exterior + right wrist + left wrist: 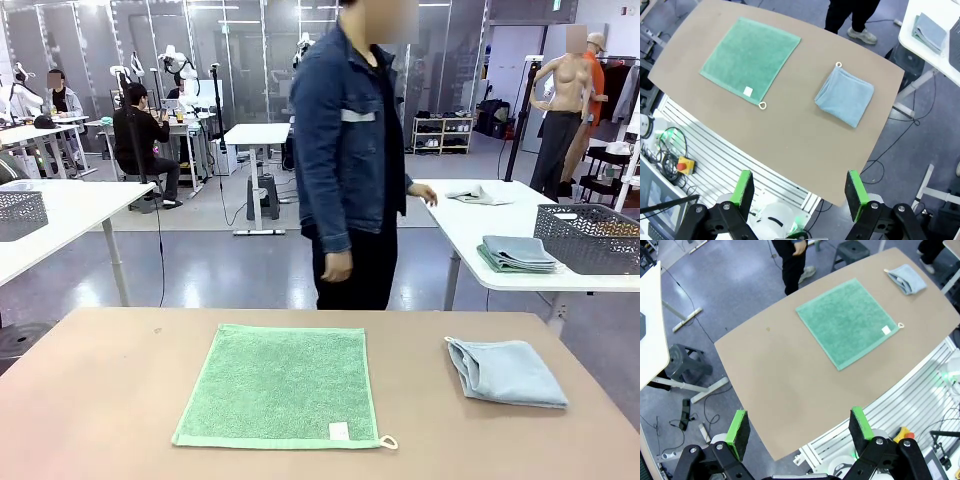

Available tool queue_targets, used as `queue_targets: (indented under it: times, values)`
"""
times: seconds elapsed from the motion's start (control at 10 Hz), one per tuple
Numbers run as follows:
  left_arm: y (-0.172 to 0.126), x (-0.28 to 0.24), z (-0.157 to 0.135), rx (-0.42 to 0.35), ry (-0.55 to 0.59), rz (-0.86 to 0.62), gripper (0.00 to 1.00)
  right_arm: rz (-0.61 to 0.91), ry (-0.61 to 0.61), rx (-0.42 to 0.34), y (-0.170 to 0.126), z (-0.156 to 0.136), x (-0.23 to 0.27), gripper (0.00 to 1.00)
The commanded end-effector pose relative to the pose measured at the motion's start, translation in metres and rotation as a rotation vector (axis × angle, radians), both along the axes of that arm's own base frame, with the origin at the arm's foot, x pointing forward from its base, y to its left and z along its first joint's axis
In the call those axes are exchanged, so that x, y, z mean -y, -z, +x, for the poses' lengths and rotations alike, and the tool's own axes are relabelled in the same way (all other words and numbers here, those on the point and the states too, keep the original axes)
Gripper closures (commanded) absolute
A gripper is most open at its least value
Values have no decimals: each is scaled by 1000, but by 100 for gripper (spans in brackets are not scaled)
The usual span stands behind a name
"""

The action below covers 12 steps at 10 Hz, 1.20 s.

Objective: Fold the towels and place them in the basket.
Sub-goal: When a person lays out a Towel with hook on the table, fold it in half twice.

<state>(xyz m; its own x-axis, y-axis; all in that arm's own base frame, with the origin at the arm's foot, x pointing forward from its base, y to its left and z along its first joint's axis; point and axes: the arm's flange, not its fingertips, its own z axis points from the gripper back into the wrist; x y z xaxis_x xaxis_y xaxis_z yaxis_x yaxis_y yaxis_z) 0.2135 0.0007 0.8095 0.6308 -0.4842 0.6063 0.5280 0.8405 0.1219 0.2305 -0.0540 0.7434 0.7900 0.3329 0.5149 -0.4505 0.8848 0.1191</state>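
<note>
The left tool (798,421) and right tool (800,184) hang released and empty, high over the brown tabletop (110,380). The flat light green terry towel (846,322) lies far ahead of the left tool. The folded pale blue-grey terry towel (845,95) lies ahead of the right. For the fold, probably next, pinch two neighbouring green corners, carry them to the opposite hem and match the edges. The wrist views show your spread green pads (738,427). The front view adds the person (350,150) standing beyond the far edge.
</note>
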Motion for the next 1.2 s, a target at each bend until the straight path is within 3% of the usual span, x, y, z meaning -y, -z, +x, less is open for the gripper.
queue_targets:
  times: [0.0,0.1,0.3,0.6,0.8,0.9,1.0,1.1]
  values:
    - [1,0,-1,-1,8,-3,0,-1,-4,-6,0,-1,-1,9]
    - [0,0,0,0,0,0,0,0,0,0,0,0,0,9]
    - [14,36,-13,82,222,180,0,-144,-206,76,-6,-14,-38,9]
    - [55,100,-24,185,572,452,0,-376,-593,82,16,-21,-134,9]
    - [103,132,-15,189,668,529,0,-490,-709,24,53,-20,-185,9]
    - [125,141,-9,167,732,496,0,-517,-759,-6,77,-18,-207,9]
    - [143,156,0,99,779,481,0,-549,-817,4,106,-15,-227,9]
    - [157,163,5,65,782,502,0,-609,-859,76,129,-11,-236,9]
